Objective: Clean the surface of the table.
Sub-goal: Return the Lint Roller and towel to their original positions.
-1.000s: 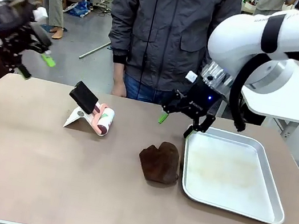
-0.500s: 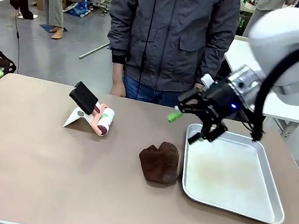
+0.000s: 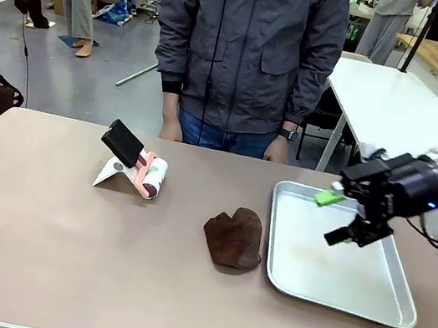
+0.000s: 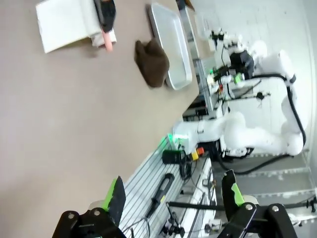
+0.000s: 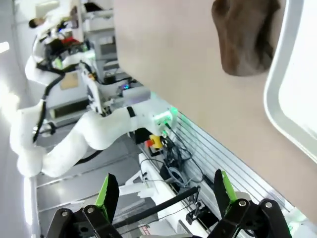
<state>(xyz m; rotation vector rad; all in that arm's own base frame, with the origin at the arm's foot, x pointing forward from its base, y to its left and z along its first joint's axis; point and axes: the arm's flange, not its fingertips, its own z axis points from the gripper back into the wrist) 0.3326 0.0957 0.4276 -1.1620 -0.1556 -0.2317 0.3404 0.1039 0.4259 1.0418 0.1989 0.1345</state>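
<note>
left gripper (image 4: 173,191) jaws wide, empty | right gripper (image 3: 337,217) jaws wide, empty

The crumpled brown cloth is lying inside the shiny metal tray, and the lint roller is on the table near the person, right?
Not quite. The crumpled brown cloth lies on the brownish-taupe table, just beside the shiny rectangular metal tray, not inside it. The front view shows this. The rest holds: the pink-and-white lint roller sits on the table near the person.
</note>
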